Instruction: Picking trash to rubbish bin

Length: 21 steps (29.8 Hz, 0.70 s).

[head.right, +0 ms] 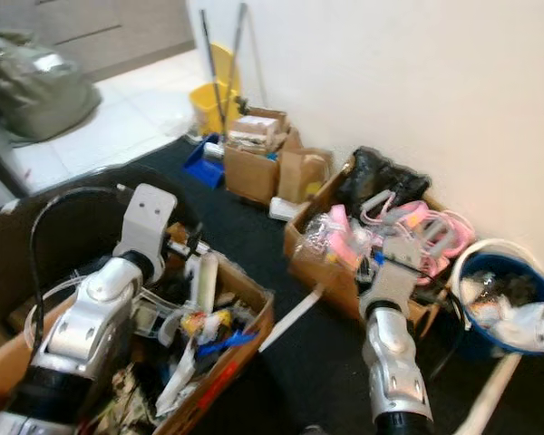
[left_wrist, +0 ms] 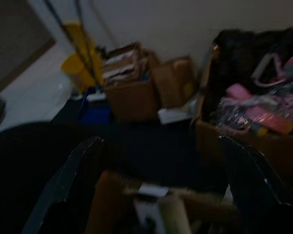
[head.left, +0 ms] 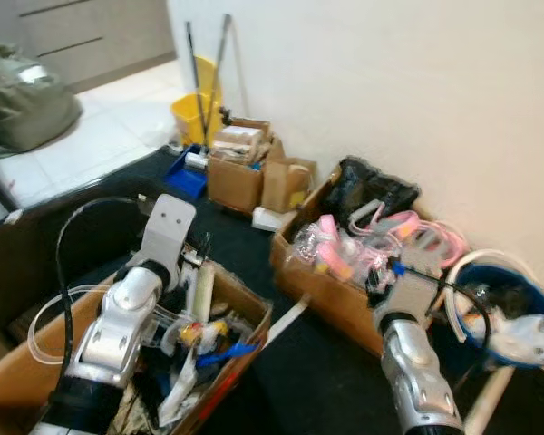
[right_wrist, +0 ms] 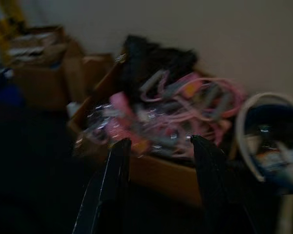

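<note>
Cardboard holds most of the clutter here: a near-left box of mixed trash, and a box of pink plastic pieces on the right by the wall. The blue rubbish bin, stuffed with white waste, sits at far right beside it. The left gripper hangs over the near box, fingers spread wide and empty. The right gripper faces the pink box, fingers also parted, holding nothing.
</note>
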### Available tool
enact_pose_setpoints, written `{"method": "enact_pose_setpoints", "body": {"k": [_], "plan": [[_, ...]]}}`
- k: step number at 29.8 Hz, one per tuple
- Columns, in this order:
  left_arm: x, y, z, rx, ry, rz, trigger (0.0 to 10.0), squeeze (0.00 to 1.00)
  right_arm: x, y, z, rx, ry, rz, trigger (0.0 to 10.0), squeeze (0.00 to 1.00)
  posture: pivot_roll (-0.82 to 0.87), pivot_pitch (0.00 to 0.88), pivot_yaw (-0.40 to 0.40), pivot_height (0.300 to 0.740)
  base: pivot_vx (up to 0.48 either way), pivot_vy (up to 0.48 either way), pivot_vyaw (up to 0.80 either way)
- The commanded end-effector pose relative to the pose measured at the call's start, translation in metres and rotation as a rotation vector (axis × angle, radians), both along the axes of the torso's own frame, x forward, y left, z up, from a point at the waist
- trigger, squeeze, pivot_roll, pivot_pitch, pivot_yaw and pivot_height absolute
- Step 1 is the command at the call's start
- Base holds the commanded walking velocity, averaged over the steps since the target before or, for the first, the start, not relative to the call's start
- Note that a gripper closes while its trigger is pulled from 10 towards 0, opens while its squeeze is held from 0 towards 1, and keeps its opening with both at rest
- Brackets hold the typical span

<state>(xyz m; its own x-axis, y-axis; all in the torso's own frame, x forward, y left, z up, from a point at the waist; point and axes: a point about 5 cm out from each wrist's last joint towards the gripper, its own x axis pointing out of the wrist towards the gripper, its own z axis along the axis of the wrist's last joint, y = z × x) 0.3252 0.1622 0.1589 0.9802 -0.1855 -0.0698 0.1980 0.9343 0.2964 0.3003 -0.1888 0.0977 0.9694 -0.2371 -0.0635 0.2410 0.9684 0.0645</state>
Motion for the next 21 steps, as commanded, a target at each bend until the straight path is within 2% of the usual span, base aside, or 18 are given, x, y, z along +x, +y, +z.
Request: {"method": "enact_pose_setpoints", "body": {"k": [1, 6, 13, 21], "plan": [[-0.002, 0.005, -0.008, 0.011, 0.024, 0.022, 10.0, 0.00, -0.004, 0.002, -0.007, 0.019, 0.030, -0.004, 10.0, 0.00, 0.01, 0.128, 0.059, 0.740, 0.000, 0.000, -0.80], [-0.002, 0.007, -0.009, 0.008, 0.017, 0.037, 10.0, 0.00, -0.004, -0.001, -0.006, 0.013, 0.028, -0.015, 10.0, 0.00, 0.00, 0.127, 0.062, 0.740, 0.000, 0.000, -0.80], [0.001, 0.019, -0.013, -0.022, 0.021, 0.136, 10.0, 0.00, -0.005, -0.003, -0.003, -0.001, 0.018, -0.019, 10.0, 0.00, 0.00, 0.132, 0.063, 0.740, 0.000, 0.000, -0.80], [0.001, 0.022, -0.014, -0.035, 0.021, 0.161, 10.0, 0.00, -0.004, -0.003, -0.002, -0.007, 0.015, -0.016, 10.0, 0.00, 0.00, 0.130, 0.061, 0.740, 0.000, 0.000, -0.80]]}}
